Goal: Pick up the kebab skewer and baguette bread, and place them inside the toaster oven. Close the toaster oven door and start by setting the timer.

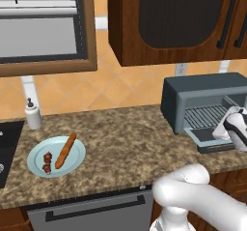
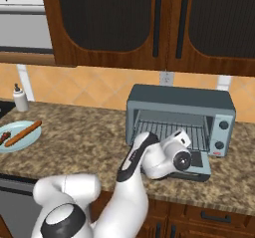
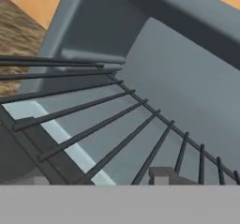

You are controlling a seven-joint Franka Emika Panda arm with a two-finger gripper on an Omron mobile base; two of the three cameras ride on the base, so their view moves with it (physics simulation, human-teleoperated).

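Open counter between plate and oven; the oven mouth is taken up.

The toaster oven door [image 2: 196,168] lies folded down on the countertop, wire rack [image 3: 140,124] spanning the cavity; overhead cabinets [image 2: 149,23] hang low above the toaster oven [image 2: 179,117].

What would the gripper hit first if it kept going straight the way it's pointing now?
Most likely the wire rack inside the toaster oven. The gripper, fingers apart and holding nothing, points into the open oven, with the rack bars right ahead and the oven's back wall behind them. Depth is hard to judge.
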